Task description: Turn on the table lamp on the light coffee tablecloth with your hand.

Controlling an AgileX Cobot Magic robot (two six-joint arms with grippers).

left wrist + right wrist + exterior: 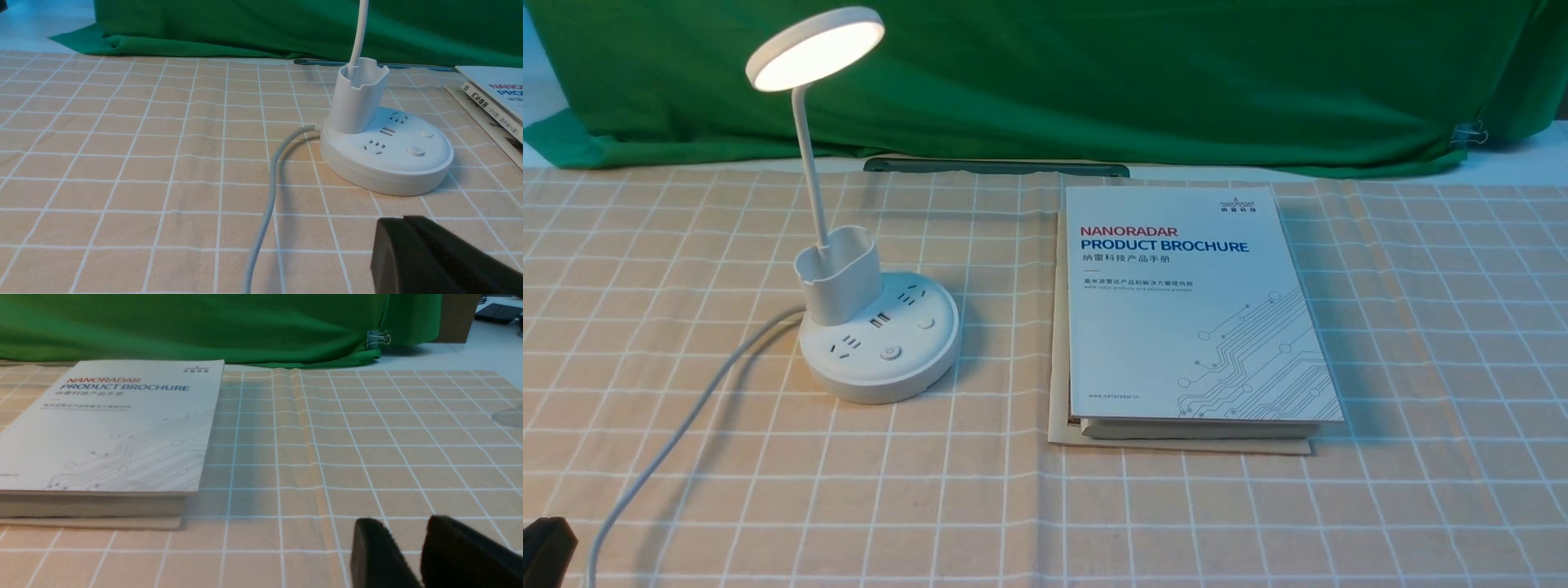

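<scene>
The table lamp (878, 339) stands upright on the left part of the light coffee tablecloth (996, 498), its tilted disc head glowing, its cup holder (841, 278) rising from the socketed base and its cord (698, 408) curving away over the cloth. Well apart to its right lies a stack of books (1201, 318) with a NANORADAR brochure on top, and behind both hangs a green cloth (1094, 82). The left gripper (402, 220), well apart from the lamp, seems closed on nothing, its fingertips together, while the right gripper (404, 520) is parted, with tablecloth visible between its blurred fingers.
</scene>
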